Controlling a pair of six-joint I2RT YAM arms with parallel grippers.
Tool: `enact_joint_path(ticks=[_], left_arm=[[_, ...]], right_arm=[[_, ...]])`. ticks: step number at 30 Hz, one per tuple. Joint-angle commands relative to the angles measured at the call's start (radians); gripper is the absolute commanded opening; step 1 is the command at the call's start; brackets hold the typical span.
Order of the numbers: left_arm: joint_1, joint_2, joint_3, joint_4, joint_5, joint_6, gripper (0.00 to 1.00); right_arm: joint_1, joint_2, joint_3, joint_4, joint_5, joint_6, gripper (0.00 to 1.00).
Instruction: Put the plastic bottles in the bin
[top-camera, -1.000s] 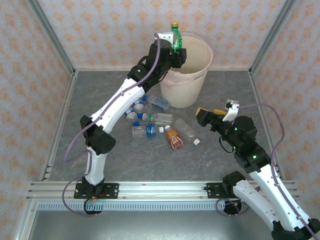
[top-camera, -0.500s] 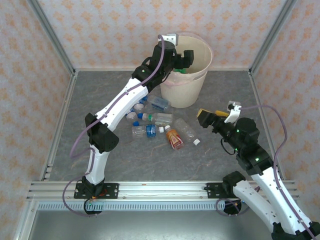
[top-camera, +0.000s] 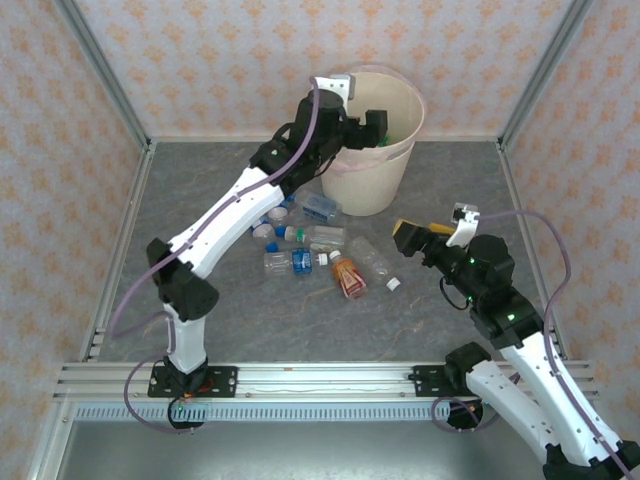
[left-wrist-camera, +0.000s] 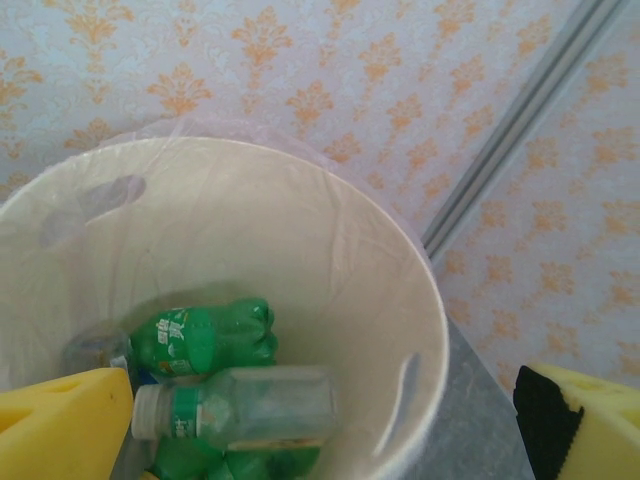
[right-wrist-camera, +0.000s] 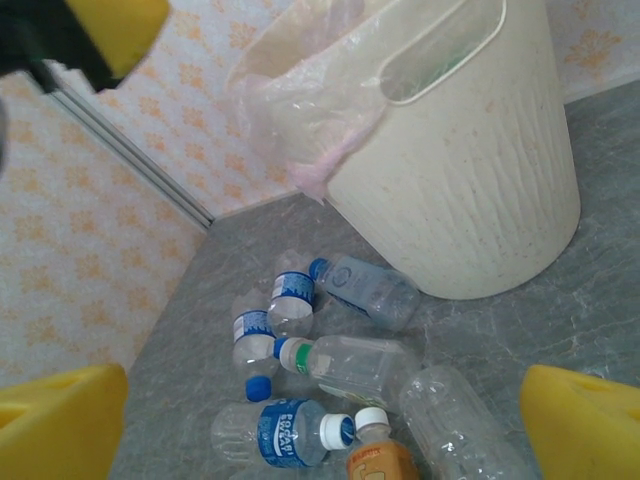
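The left gripper (left-wrist-camera: 320, 440) has its two yellow fingers (left-wrist-camera: 60, 425) spread wide apart, with nothing between them. It hangs just above the open mouth of the bin (left-wrist-camera: 330, 250), looking into it at a slant. At the bottom of the bin lie a green bottle (left-wrist-camera: 205, 340) and, touching it on the near side, a clear bottle (left-wrist-camera: 240, 408) with a green label and a white cap, both on their sides.

The right gripper (top-camera: 425, 228) is also wide open and holds nothing. It hovers above the grey table (top-camera: 460, 180), to the right of the bin and apart from it, pointing toward the loose bottles (top-camera: 305, 250).

These bottles lie on their sides in a cluster on the table, just in front of the bin and to its left. Most are clear with blue caps or blue labels. An orange bottle (top-camera: 348, 277) with a white cap lies at the near edge of the cluster, beside a larger clear one.

The bin is tall, round and cream-coloured, standing upright at the back of the table. A pale pink liner (right-wrist-camera: 310, 120) hangs over its rim.
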Motion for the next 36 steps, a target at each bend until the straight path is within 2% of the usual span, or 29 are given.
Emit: enact_joint_path(ticks=[1, 12, 20, 26, 36], left_arm=[[-0.015, -0.124, -0.129, 0.081, 0.013, -0.016, 0.99], [-0.041, -0.547, -0.785, 0.297, 0.005, -0.115, 0.99], [-0.043, -0.787, -1.14, 0.342, -0.047, -0.183, 0.99], [-0.042, -0.865, -1.237, 0.342, -0.054, -0.195, 0.99], [-0.043, -0.857, -1.258, 0.366, -0.014, -0.185, 0.99]], right_arm=[[0.004, 0.008, -0.031, 0.021, 0.016, 0.013, 1.0], [0.004, 0.095, -0.149, 0.027, 0.009, 0.011, 1.0], [0.005, 0.209, -0.162, 0.026, 0.019, 0.032, 1.0], [0.006, 0.262, -0.241, 0.095, -0.017, 0.058, 0.93], [0.007, 0.34, -0.302, 0.205, -0.054, 0.073, 0.87]])
